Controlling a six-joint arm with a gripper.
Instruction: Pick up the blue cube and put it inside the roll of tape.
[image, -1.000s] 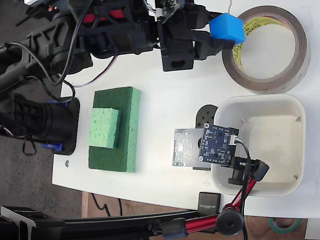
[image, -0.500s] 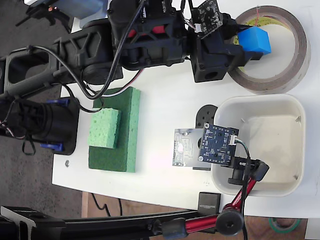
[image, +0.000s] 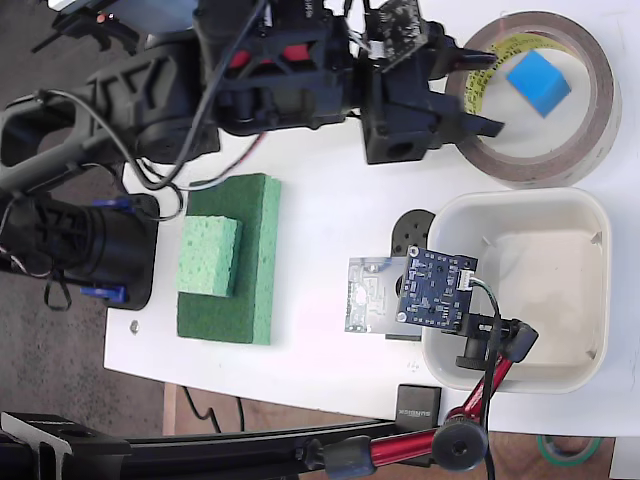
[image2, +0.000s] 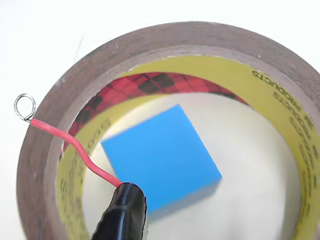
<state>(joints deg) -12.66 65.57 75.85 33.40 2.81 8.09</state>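
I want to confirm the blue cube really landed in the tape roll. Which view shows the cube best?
The wrist view: the blue cube fills the middle of the roll of tape, looking slightly blurred. The fixed view shows it small but whole inside the ring, clear of the open gripper.

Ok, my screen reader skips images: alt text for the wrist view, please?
A blue cube lies inside a roll of brown tape on a white table. A red wire with a ring rises from a black pincer tip, crossing the roll's rim.
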